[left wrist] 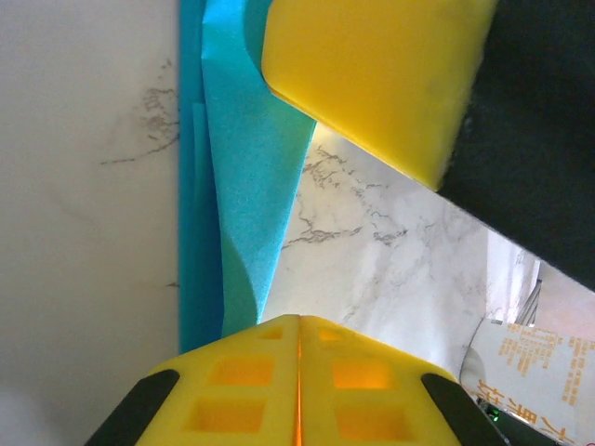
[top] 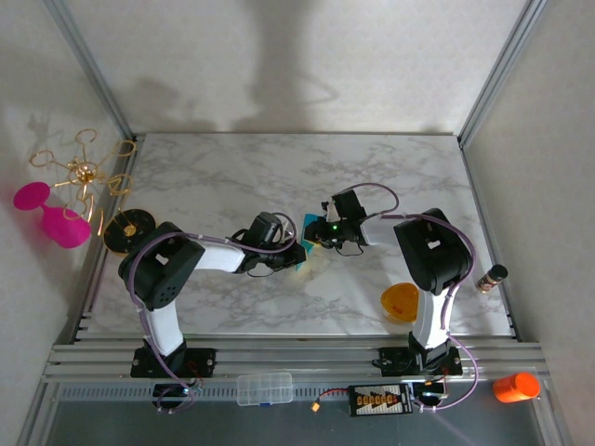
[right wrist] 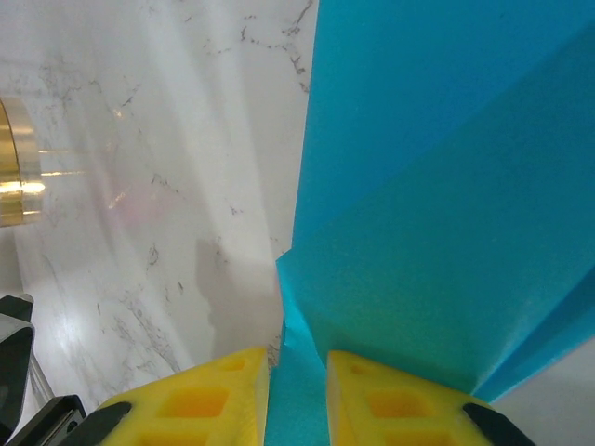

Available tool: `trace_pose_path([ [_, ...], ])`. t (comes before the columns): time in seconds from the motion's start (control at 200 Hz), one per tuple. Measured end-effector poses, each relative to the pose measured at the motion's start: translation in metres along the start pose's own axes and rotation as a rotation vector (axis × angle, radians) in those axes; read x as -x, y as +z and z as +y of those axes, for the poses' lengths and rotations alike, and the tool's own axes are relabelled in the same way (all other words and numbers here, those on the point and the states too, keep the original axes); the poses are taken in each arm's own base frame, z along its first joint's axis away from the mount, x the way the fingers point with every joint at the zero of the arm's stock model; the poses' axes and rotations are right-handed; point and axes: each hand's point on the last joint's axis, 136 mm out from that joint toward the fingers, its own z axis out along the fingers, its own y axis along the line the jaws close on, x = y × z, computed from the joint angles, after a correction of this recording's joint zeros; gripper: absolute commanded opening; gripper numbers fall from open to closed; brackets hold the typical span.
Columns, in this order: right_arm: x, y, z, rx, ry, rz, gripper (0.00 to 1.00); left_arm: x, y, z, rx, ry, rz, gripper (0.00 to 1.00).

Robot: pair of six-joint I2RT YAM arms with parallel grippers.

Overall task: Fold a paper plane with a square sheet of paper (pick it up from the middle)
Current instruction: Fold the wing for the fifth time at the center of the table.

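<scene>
A white marble table [top: 372, 177] lies inside a pale-walled enclosure, seen from above. Two white and black robot arms rise from its near edge and lean in until they meet at the table's middle: the left arm [top: 167, 269] reaches rightward and the right arm [top: 432, 251] reaches leftward.

Between them sits the teal-blue sheet of paper [top: 306, 223], partly folded and mostly covered by the two claws. In the left wrist view the sheet of paper [left wrist: 246, 167] runs as a long folded strip across the marble. In the right wrist view the paper [right wrist: 437, 186] shows overlapping angled layers with crisp creases.

The left gripper [left wrist: 299, 325] is clenched, its yellow fingers pressed flat together with only a seam between them. The paper's end reaches those tips, and I cannot tell if it is pinched. The right gripper [right wrist: 297, 362] has its yellow fingers a narrow gap apart with teal paper showing in that gap. I cannot tell whether they squeeze it.

A small orange bowl [top: 402, 301] sits near the right arm's base. A pink goblet [top: 51, 214] and a gold wire ornament [top: 84, 167] stand off the table's left edge.
</scene>
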Motion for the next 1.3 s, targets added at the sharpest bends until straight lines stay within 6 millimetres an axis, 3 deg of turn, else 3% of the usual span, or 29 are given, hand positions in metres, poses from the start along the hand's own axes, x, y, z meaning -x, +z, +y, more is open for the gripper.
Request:
trace_pose_path([
  [1.006,0.0,0.001,-0.004,-0.043,0.005,0.008,0.18,-0.003,0.005,0.01,0.054,0.017,0.005,0.07],
  [1.297,0.0,0.002,-0.005,-0.046,0.008,0.012,0.17,0.005,-0.002,-0.004,0.043,0.028,-0.015,0.09],
])
